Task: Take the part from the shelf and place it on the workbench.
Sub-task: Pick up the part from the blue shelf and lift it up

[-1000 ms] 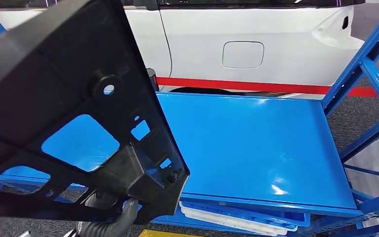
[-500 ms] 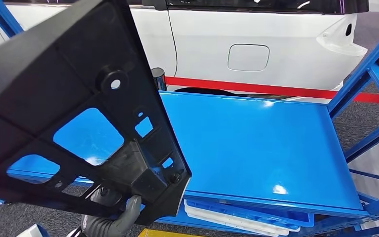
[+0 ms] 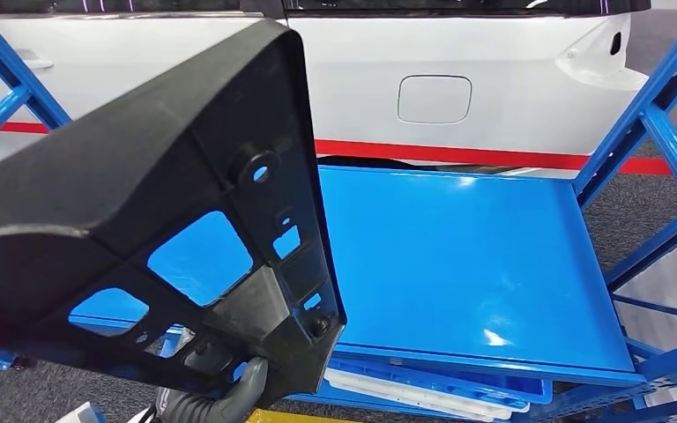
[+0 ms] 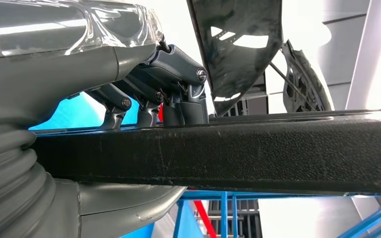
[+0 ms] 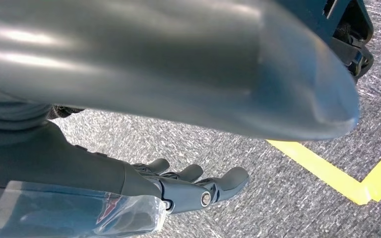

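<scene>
Part (image 3: 141,203) off the shelf (image 3: 458,256) already: a big black plastic panel with cut-out windows, tilted up in front of the blue shelf deck, whose surface shows through the openings. Left hand (image 4: 144,99) grips it along one thick edge, dark fingers hooked over one side and the thumb under the other; from the head view the same hand sits at the panel's lowest corner, in front of the shelf's front lip. Right hand (image 5: 188,191) holds nothing, fingers loosely apart and pointing down at grey carpet (image 5: 278,198) with yellow floor tape (image 5: 362,183). Behind the shelf stands a white car (image 3: 458,79). By my reading, the pick is done; carrying the panel to the counter and setting it down is left.
</scene>
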You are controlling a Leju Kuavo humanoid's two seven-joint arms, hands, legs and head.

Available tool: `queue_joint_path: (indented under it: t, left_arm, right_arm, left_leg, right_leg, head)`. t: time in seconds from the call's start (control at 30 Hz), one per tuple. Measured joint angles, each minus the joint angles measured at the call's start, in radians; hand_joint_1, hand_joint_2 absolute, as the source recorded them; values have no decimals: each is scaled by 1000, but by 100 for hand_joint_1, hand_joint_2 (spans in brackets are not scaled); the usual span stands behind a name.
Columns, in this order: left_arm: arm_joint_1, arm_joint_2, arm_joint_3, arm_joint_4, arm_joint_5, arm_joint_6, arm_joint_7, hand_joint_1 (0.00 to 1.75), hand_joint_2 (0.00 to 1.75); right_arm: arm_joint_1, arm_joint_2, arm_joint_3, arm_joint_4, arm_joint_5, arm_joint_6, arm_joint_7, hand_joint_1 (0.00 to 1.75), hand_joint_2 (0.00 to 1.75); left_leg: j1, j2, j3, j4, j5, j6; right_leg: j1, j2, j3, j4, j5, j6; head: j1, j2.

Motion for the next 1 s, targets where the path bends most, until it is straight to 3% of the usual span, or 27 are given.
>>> queue_joint_path:
  t: [0.07,0.1,0.23,0.3,0.37,0.4,0.43,0.47,0.53,0.6,0.63,0.7,0.77,0.83,0.9,0.93,0.97,1.0]
  left_arm:
    - [-3,-1,-1,1,-1,-5,3,175,175]
    - [-4,-2,-2,2,-2,-7,4,175,175]
    - [-6,-7,-5,5,-5,-13,4,175,175]
    - [-7,-11,-5,6,-6,-16,4,175,175]
    - [-7,-14,-6,9,-6,-19,4,175,175]
    - [-7,-14,-7,11,-5,-21,4,175,175]
    - [-7,-14,-7,13,-4,-22,4,175,175]
    - [-6,-14,-7,16,-2,-24,5,175,175]
    - [-6,-16,-8,19,0,-28,5,175,175]
    - [-7,-18,-8,20,2,-32,5,175,175]
    - [-7,-19,-9,20,2,-34,5,175,175]
    - [-8,-19,-11,20,3,-38,5,175,175]
    - [-8,-19,-13,20,3,-40,5,175,175]
    - [-8,-19,-15,21,5,-41,4,175,175]
    - [-7,-19,-17,23,6,-42,4,175,175]
    - [-7,-19,-18,25,7,-43,4,175,175]
    - [-7,-19,-18,26,7,-44,4,175,175]
    - [-7,-19,-18,27,8,-45,4,175,175]
  right_arm:
    - [-1,0,0,0,-2,0,3,0,0]
    - [-1,0,0,0,-5,0,5,0,0]
    - [0,0,-3,0,-18,0,8,0,0]
    - [0,0,-6,0,-21,0,10,0,0]
    - [0,0,-8,0,-24,0,14,0,0]
    - [1,0,-9,0,-25,0,17,0,0]
    - [2,-1,-10,0,-26,0,19,0,0]
    - [3,-1,-11,0,-26,0,20,0,0]
    - [2,-1,-14,0,-26,0,21,0,0]
    - [-1,-1,-15,0,-25,-1,20,0,0]
    - [-2,-1,-15,0,-25,-2,20,0,0]
    - [-1,0,-15,0,-23,-3,20,0,0]
    - [-1,0,-15,0,-20,-6,20,0,0]
    - [-2,0,-15,0,-17,-9,19,0,0]
    - [-2,0,-15,0,-16,-11,19,0,0]
    - [-1,0,-15,0,-15,-11,19,0,0]
    - [-1,0,-15,0,-15,-12,19,0,0]
    - [0,0,-15,0,-15,-12,19,0,0]
  left_leg:
    - [-4,-2,69,-143,51,8]
    - [-6,-3,84,-179,60,11]
    - [-9,5,88,-199,66,27]
    - [-7,15,90,-206,71,40]
    - [-11,25,90,-206,71,47]
    - [-13,31,91,-206,71,48]
    - [-15,37,91,-206,70,48]
    - [-16,43,92,-206,69,48]
    - [-18,54,95,-203,66,45]
    - [-24,65,94,-197,61,39]
    - [-27,70,94,-196,60,36]
    - [-27,81,94,-193,58,31]
    - [-21,64,81,-161,32,20]
    - [-14,30,32,-43,-36,6]
    - [-9,17,-28,94,-91,-1]
    - [-8,15,-39,118,-92,-3]
    - [-6,15,-29,100,-75,-2]
    - [-5,14,0,41,-43,0]
  right_leg:
    - [2,4,-1,0,0,4]
    - [3,5,-3,0,1,7]
    - [2,7,-13,11,-7,26]
    - [3,5,-48,91,-57,31]
    - [4,3,-112,227,-118,32]
    - [4,3,-136,276,-131,32]
    - [4,2,-143,290,-126,33]
    - [4,-1,-129,261,-101,32]
    - [6,-31,-61,122,-36,30]
    - [10,-60,-14,20,-2,23]
    - [12,-63,-10,5,0,19]
    - [12,-45,-14,4,5,10]
    - [9,-30,-16,2,10,2]
    - [5,-18,-19,1,14,-5]
    - [5,-7,-22,2,16,-7]
    - [5,-2,-22,2,16,-8]
    - [5,2,-22,2,17,-8]
    - [5,6,-20,2,17,-7]
  head:
    - [0,0]
    - [0,0]
    - [2,0]
    - [4,0]
    - [5,0]
    - [6,0]
    - [6,0]
    - [6,0]
    - [6,0]
    - [5,0]
    - [5,0]
    - [4,0]
    - [4,0]
    - [2,0]
    - [2,0]
    - [2,0]
    - [2,0]
    - [2,0]
